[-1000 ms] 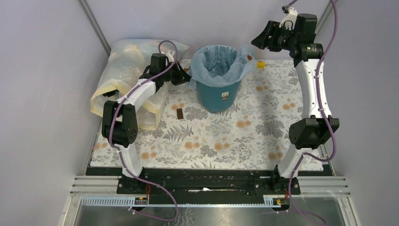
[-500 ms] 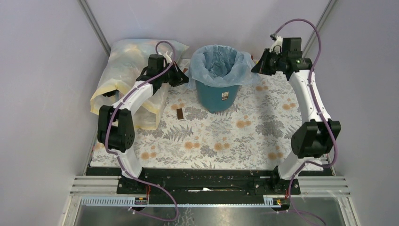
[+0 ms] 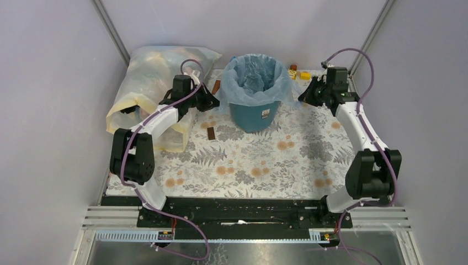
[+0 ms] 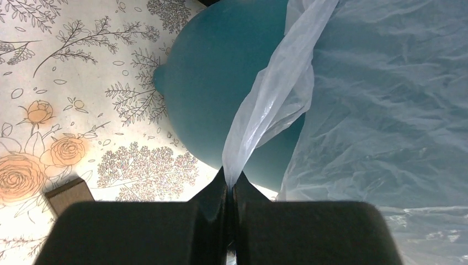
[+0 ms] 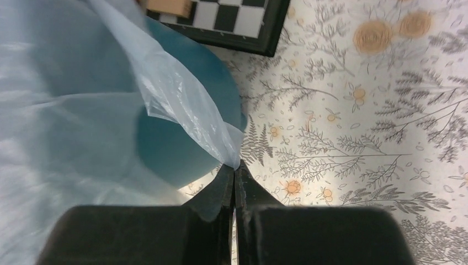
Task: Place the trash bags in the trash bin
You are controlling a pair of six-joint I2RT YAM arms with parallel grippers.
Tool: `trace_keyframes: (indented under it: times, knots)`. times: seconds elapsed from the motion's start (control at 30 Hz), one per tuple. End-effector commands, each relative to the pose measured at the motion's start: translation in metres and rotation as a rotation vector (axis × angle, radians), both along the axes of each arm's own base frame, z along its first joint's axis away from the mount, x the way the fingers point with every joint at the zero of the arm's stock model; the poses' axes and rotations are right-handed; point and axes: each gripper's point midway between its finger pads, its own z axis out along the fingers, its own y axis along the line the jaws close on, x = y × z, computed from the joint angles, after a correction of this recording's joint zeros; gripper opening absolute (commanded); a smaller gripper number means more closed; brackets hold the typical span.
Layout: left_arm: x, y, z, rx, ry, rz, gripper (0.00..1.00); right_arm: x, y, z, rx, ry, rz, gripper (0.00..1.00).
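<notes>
Pale blue, thin plastic: the trash bag (image 3: 256,74) sits in the mouth of the teal trash bin (image 3: 255,115), its body hanging inside and its edge folded out over the rim. The left claw (image 4: 230,182) is clenched on a twisted strip of this edge at the left side of the bin. The right claw (image 5: 235,172) is clenched on a corner of it at the right side of the bin. Both claws are outside the bin wall and lower than the rim, so from each claw the plastic runs upward and inward to the rim. The left claw is just beside the bin; the right one is a little further from it. I judge that the bag is nearly placed. The next move should draw the two edges down along the wall evenly, because a one-sided pull could tip the bin on the flowered surface (image 3: 265,160) or tear the film. A yellowish sack (image 3: 146,77) lies to the left of the bin
</notes>
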Motion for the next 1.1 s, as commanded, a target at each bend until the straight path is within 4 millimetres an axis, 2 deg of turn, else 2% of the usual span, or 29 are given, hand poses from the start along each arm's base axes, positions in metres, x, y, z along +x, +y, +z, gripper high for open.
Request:
trace_keyframes:
  times: [0.0, 0.1, 0.37, 0.63, 0.8, 1.07]
  knots:
    - [0.013, -0.01, -0.005, -0.027, -0.026, -0.031, 0.0, 0.02, 0.001, -0.024, 0.027, 0.005, -0.029, 0.0]
    - [0.02, -0.011, -0.014, -0.016, -0.014, -0.032, 0.0, 0.03, 0.007, -0.041, 0.063, 0.021, -0.022, 0.0]
    - [0.023, -0.011, -0.04, 0.0, 0.022, -0.03, 0.0, 0.036, 0.015, -0.091, 0.091, 0.104, -0.02, 0.0]
    - [0.032, -0.012, -0.049, 0.01, 0.028, -0.029, 0.0, 0.049, 0.028, -0.117, 0.098, 0.132, -0.03, 0.0]
    - [0.033, -0.009, -0.066, 0.036, 0.05, -0.015, 0.0, 0.046, 0.04, -0.148, 0.082, 0.192, -0.006, 0.0]
    - [0.032, -0.014, -0.086, 0.049, 0.046, -0.012, 0.0, 0.043, 0.035, -0.159, 0.053, 0.196, -0.026, 0.0]
